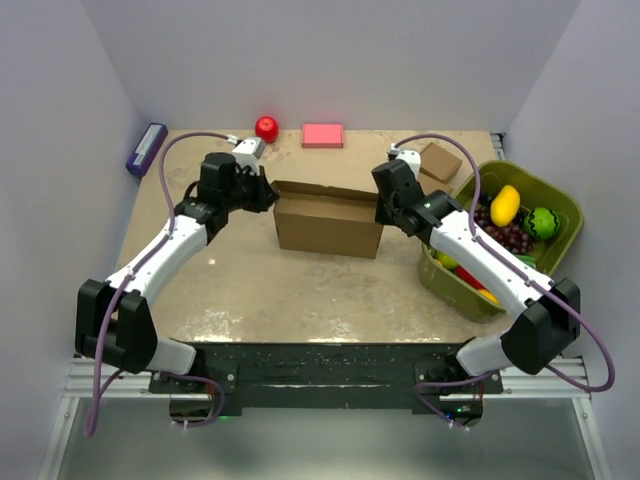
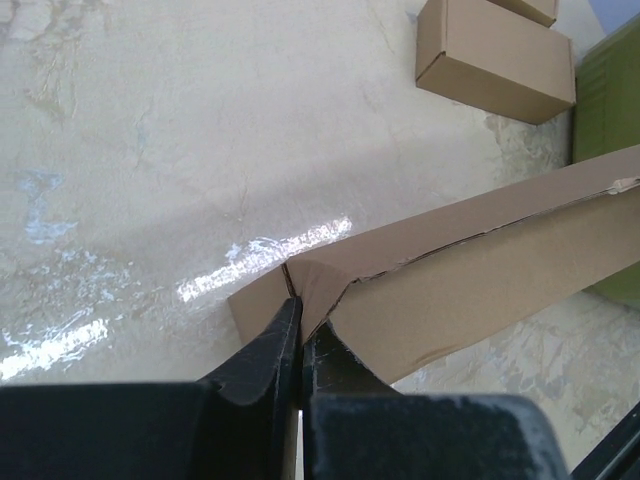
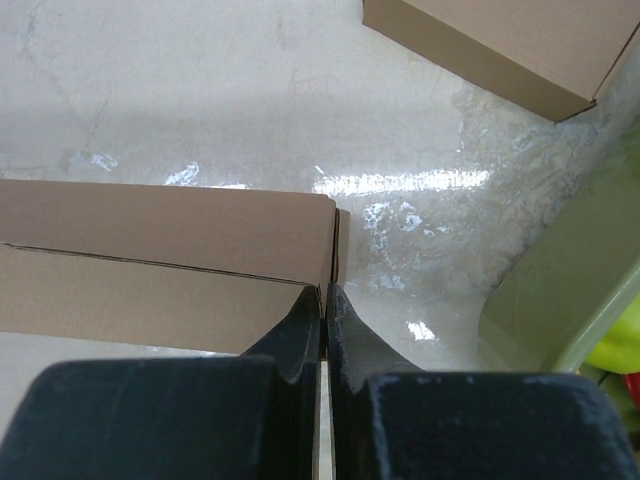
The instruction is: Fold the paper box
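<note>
paper box [image 1: 328, 222]: was plain brown all over
table [image 1: 250, 290]: was beige, mottled with paler patches and white glare
left gripper [image 2: 298, 310]: was black
right gripper [image 3: 325, 300]: was black
left arm [image 1: 165, 255]: was white with black joints
right arm [image 1: 480, 255]: was white with black joints
cables [image 1: 165, 170]: were purple
ball [image 1: 266, 127]: was red
block [image 1: 323, 135]: was pink
small box [image 1: 438, 161]: was plain brown
bin [image 1: 560, 195]: was olive green
long fruit [image 1: 505, 205]: was yellow
round fruit [image 1: 541, 222]: was green with dark stripes
grapes [image 1: 505, 238]: were dark purple
case [image 1: 146, 147]: was dark blue-purple with a pale edge
walls [image 1: 350, 50]: were pale lilac-grey
</note>
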